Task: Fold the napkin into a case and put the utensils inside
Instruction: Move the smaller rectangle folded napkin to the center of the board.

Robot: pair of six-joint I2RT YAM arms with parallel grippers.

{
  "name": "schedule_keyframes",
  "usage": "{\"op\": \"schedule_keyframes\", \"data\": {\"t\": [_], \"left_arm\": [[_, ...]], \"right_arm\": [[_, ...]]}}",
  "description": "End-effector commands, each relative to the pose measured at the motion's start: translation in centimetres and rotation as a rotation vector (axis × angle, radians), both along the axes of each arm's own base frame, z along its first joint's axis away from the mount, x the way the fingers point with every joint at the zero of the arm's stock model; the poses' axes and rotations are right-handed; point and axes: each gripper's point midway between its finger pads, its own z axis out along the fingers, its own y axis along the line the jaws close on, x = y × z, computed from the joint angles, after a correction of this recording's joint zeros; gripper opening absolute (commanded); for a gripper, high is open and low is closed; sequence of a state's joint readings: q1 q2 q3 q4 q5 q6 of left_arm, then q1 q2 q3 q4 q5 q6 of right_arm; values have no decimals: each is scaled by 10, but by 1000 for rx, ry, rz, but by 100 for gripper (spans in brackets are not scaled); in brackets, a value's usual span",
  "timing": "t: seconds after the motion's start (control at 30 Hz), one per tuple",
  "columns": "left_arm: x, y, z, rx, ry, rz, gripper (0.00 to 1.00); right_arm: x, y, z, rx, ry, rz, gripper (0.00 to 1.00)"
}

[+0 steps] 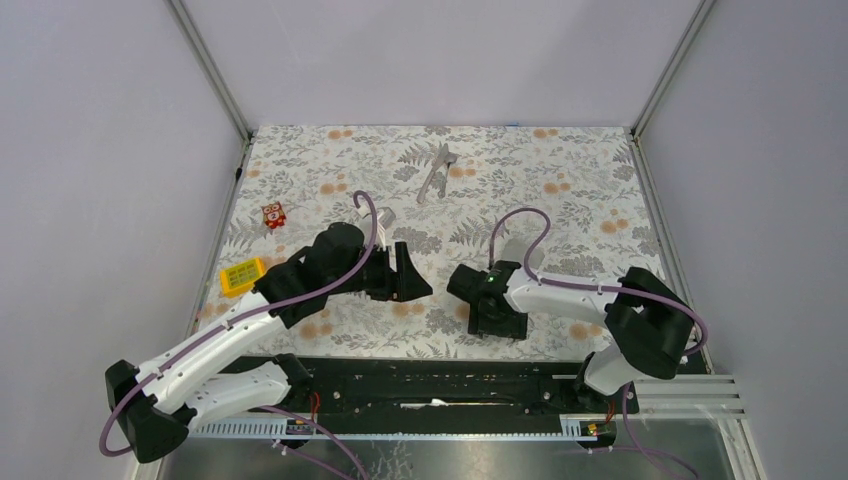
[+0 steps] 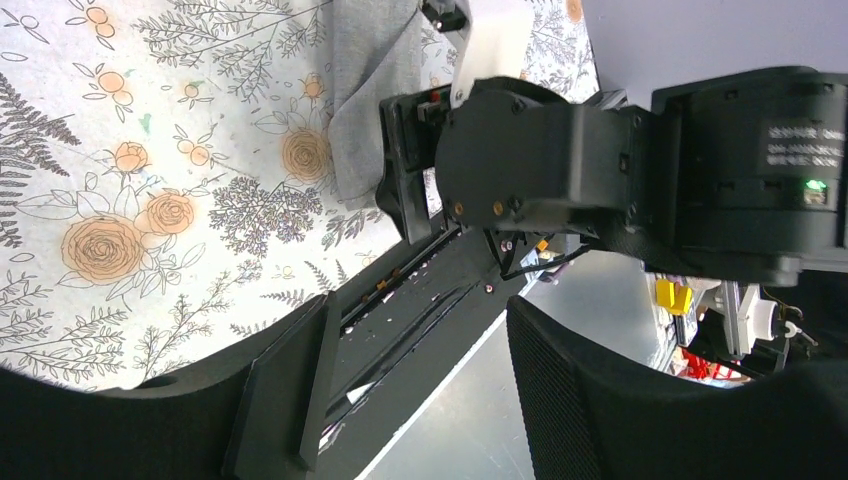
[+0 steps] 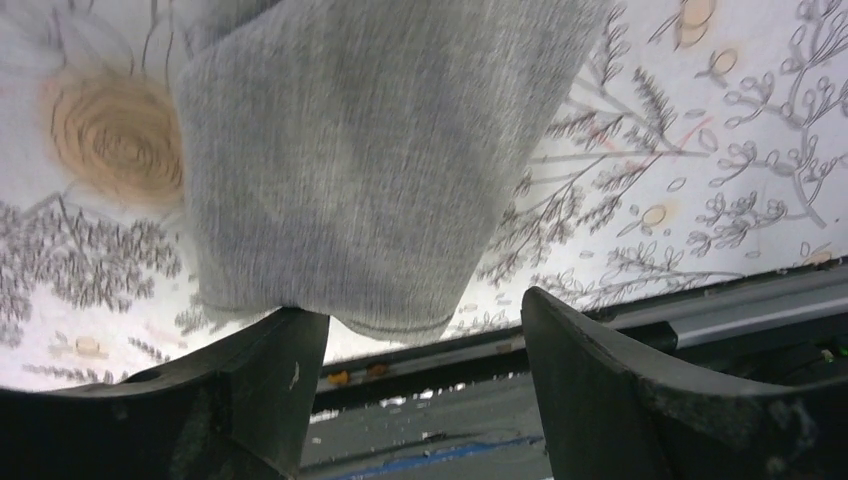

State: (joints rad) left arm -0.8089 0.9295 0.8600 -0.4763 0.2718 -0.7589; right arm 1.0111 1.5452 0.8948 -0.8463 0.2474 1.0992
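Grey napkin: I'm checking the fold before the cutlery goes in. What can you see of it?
The plain mid-grey cloth napkin, soft and matte, appears folded over and slightly rumpled. It lies on the floral tablecloth, near its front edge. Its rounded near corner sits between the open fingers of the right gripper; whether they touch it is unclear.

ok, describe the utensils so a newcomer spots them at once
On the floral tablecloth, look toward its far edge, near the middle. The utensils lie there together. They are slim silver metal, unlike the yellow block and red block at the left.
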Motion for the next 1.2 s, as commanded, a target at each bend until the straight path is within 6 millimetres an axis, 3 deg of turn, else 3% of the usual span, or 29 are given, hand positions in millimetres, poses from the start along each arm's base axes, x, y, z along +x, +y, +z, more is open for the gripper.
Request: {"op": "schedule_keyframes", "data": {"t": [0.0, 0.23, 0.43, 0.5, 0.57, 0.67, 0.73, 0.8, 0.9, 1.0, 1.1, 1.17], "left_arm": [[9, -3, 29, -26, -74, -1, 68], [16, -10, 31, -18, -81, -14, 68], [19, -17, 33, -31, -80, -32, 68], [18, -16, 35, -38, -85, -36, 68], [17, -14, 35, -39, -89, -35, 68], [16, -12, 35, -41, -90, -34, 68], [16, -14, 35, -45, -87, -40, 68], [16, -15, 35, -47, -83, -45, 68], [19, -15, 37, -48, -88, -47, 68], [19, -13, 37, -37, -88, -42, 68], [20, -9, 36, -33, -92, -31, 68], [20, -7, 35, -32, -90, -25, 68]], "right_arm": [[27, -30, -9, -81, -80, -59, 76], [74, -89, -4, -126, -141, -199, 76], [138, -143, 0, -139, -172, -301, 80], [146, -161, 6, -177, -154, -312, 82], [144, -165, 20, -190, -143, -299, 82], [141, -143, 54, -134, -219, -218, 84], [145, -107, 72, -60, -271, -100, 86], [150, -77, 76, 40, -260, -26, 86], [164, -35, 65, 201, -217, 61, 83], [178, -6, 49, 305, -183, 95, 77], [189, 2, 32, 315, -165, 92, 66], [192, -5, 18, 292, -141, 72, 61]]}}
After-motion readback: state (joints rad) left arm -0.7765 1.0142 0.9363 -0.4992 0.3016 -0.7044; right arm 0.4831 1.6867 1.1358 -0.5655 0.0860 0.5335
